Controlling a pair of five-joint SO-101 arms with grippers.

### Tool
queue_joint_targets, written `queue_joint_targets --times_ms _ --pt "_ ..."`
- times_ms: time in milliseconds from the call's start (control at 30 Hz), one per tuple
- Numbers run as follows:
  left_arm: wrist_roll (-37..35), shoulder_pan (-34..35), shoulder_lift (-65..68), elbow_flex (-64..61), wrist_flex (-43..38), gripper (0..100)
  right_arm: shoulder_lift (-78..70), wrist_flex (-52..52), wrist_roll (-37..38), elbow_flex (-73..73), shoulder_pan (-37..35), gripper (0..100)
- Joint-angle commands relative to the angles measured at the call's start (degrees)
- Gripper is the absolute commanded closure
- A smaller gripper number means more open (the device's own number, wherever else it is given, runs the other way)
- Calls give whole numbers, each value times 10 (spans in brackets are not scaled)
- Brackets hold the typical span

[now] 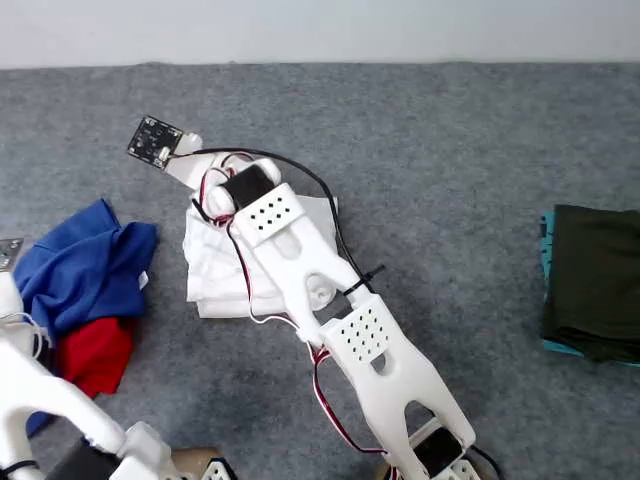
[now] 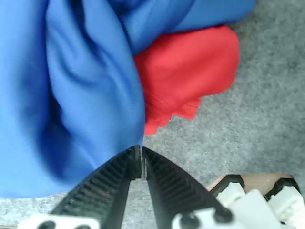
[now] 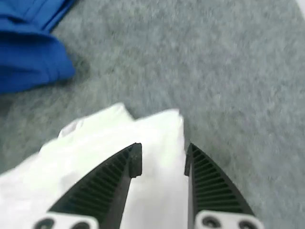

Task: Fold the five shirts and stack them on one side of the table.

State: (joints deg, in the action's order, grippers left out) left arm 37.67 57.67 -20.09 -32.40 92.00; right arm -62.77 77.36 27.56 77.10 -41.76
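left arm (image 1: 40, 390): at 7 o'clock of the tabletop (image 1: 450, 150), next to the loose shirts.
left claw (image 2: 141, 160): jaws closed tip to tip, right at the edge of the blue shirt (image 2: 71, 95); cannot tell whether any cloth is pinched.
blue shirt: crumpled, unfolded, at 9 o'clock of the tabletop.
red shirt (image 1: 95, 355): crumpled, at 6 o'clock of the blue shirt, partly under it.
white shirt (image 1: 215, 275): roughly folded, at 3 o'clock of the blue shirt, near it but apart; lies under the right arm (image 1: 370, 340).
right arm: stretched from 6 o'clock toward 11 o'clock, across the white shirt.
right claw (image 3: 162, 160): jaws part open, closed on nothing; a corner of the white shirt lies beneath them.
dark shirt (image 1: 595, 280): folded, at the 3 o'clock edge, well apart from the others, on top of the teal shirt (image 1: 546, 255).
teal shirt: its edge shows from under the dark shirt.
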Motion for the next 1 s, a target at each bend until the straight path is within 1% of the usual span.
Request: queue_joint_targets --times_ms 0,100,200,467,633,767,967 --pt "2 -4 -19 1 -10 983 47 111 2 66 1 904" --pt "2 -4 -19 4 -10 983 44 156 4 74 2 991" --pt "2 -4 -19 4 -10 983 29 162 3 50 -5 983" --pt "1 -1 -19 4 -5 983 -48 163 4 12 -98 989" --pt "1 0 -19 2 -5 983 -39 208 4 13 -151 989" --pt "1 0 -19 3 -5 983 -8 225 4 13 -153 989" --pt "1 0 -19 4 -5 983 38 221 4 13 -106 987"
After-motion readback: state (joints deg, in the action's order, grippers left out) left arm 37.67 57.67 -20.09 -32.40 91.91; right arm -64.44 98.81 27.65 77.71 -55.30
